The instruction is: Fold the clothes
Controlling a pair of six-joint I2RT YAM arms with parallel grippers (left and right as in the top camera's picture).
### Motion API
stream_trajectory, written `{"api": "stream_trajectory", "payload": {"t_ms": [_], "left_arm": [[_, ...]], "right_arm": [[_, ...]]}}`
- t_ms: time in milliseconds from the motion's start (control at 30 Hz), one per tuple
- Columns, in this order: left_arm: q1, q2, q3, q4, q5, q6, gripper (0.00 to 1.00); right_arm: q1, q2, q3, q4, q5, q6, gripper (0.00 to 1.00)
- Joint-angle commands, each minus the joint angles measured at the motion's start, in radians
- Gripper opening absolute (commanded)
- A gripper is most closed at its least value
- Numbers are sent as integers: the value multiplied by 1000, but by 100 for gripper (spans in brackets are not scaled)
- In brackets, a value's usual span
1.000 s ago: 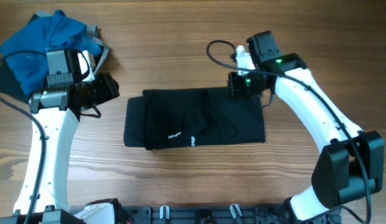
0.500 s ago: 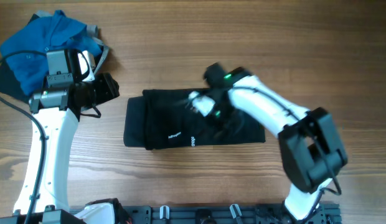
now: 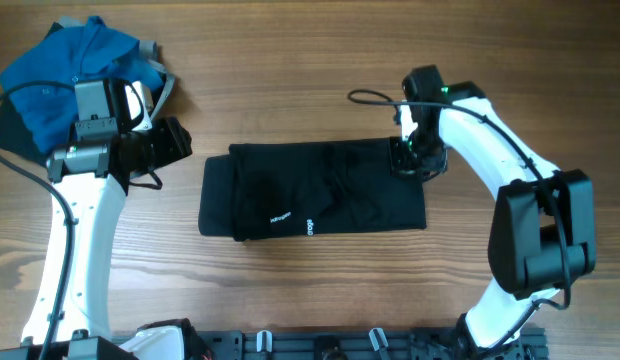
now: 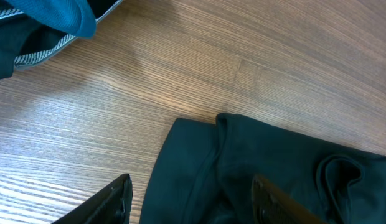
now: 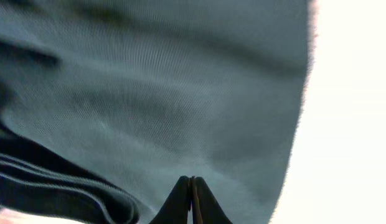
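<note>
The black garment (image 3: 310,190) lies folded into a flat rectangle in the middle of the table, with small white print (image 3: 281,216) near its front edge. My right gripper (image 3: 410,160) is shut, its tips low over the garment's far right corner. In the right wrist view the closed fingertips (image 5: 192,186) rest against the black fabric (image 5: 149,93) with nothing seen between them. My left gripper (image 3: 175,145) is open and empty, just left of the garment's far left corner. In the left wrist view its fingers (image 4: 190,202) straddle the garment's left edge (image 4: 274,168).
A bright blue shirt (image 3: 65,70) lies bunched at the far left corner with a grey cloth edge (image 3: 165,85) beside it. Both show at the top left of the left wrist view (image 4: 50,15). Bare wooden table (image 3: 310,60) surrounds the garment.
My right gripper swept left over the middle of the garment half a second ago and is now back at its far right corner. The left arm has not moved.
</note>
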Motion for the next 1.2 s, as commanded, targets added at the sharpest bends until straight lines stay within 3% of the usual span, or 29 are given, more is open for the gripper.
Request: {"api": "stream_trajectory", "payload": {"t_ms": [0,133,200,267,367,467,567,667,733,833,900,967,1067,1167], "left_arm": [[8,-13,14,4,13,16,61],[8,-13,14,11,13,16,61],[8,-13,14,10,13,16,61],[8,-13,14,10,13,16,62],[8,-13,14,10,13,16,62],[8,-13,14,10,13,16,62],[8,-13,14,11,13,16,62],[8,-13,14,10,13,16,62],[8,-13,14,6,13,16,62],[8,-13,14,5,13,16,62],[8,-13,14,5,13,16,62],[8,-13,14,5,13,16,62],[8,-13,14,7,13,16,62],[8,-13,14,10,13,16,62]], "right_arm": [[63,-18,-108,60,-122,-59,4],[210,-26,-126,80,-374,-360,4],[312,-46,-126,72,-326,-440,4],[366,-96,-119,80,0,-289,4],[333,-152,-101,81,218,-98,4],[216,-200,-93,110,173,28,4],[136,-152,-95,145,-45,34,4],[158,-15,-95,217,-457,64,4],[175,31,-95,274,-583,131,4],[222,36,-92,410,-693,122,4],[233,11,-63,418,-665,29,4],[211,-28,-34,372,-499,39,4],[117,-88,-6,339,-260,244,4],[63,-60,-10,334,-231,402,4]]}}
